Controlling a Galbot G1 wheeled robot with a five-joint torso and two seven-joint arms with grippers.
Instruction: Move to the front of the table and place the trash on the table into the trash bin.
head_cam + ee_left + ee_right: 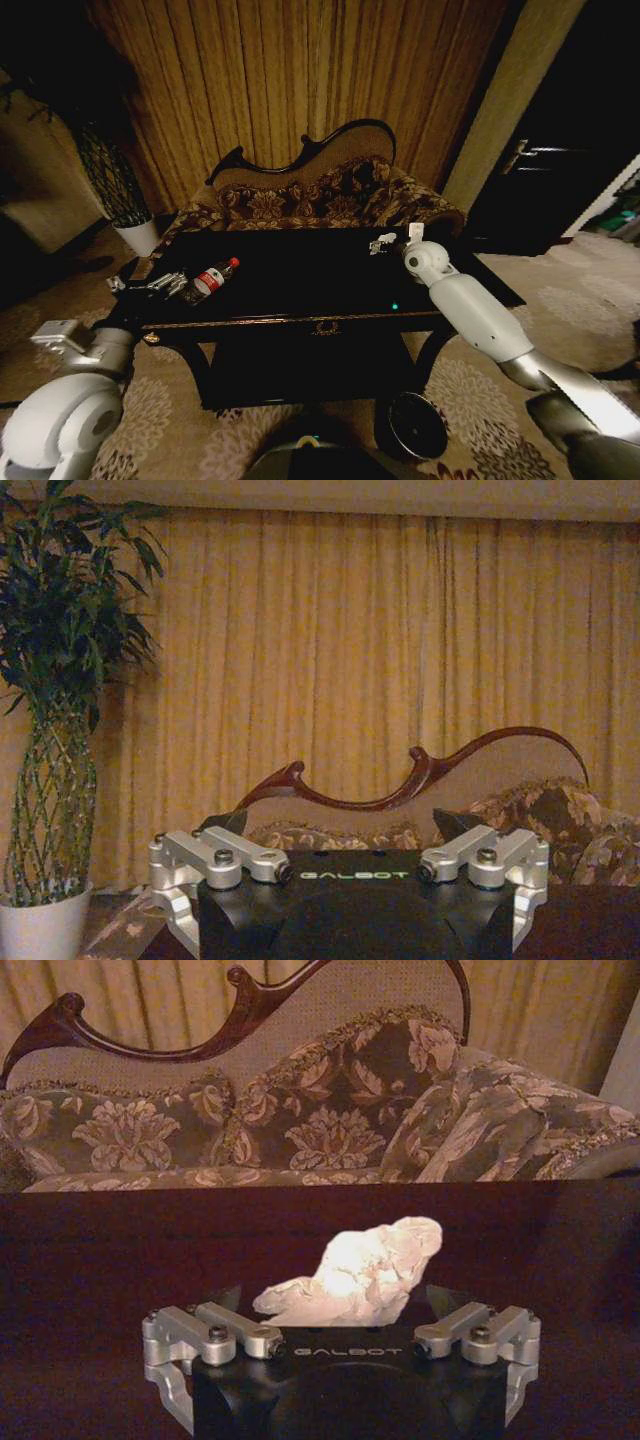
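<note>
From the head camera you see the table (330, 290) square in front of you, the bottle (208, 281) lying on its side near the table's left end, red cap pointing toward the sofa (320, 195), and the left gripper (150, 284) poised just beside it; from here you cannot tell how wide that claw stands. The right gripper (385, 242) reaches to the far right part of the top, at a white paper scrap (383, 241). The bin (415, 425) sits on the carpet below the table's right front corner. On the left wrist camera the left gripper (350, 830) shows its jaws spread wide with nothing between them, facing the sofa back (420, 780) and a potted plant (60, 710). On the right wrist camera the crumpled scrap (350, 1275) lies on the dark top between the wide-spread jaws of the right gripper (345, 1305), not yet pinched. Expect the paper to be feather-light and soft, likely to crush; close on its thick middle. The bottle looks light, smooth and prone to roll; take it across the labelled body.
</note>
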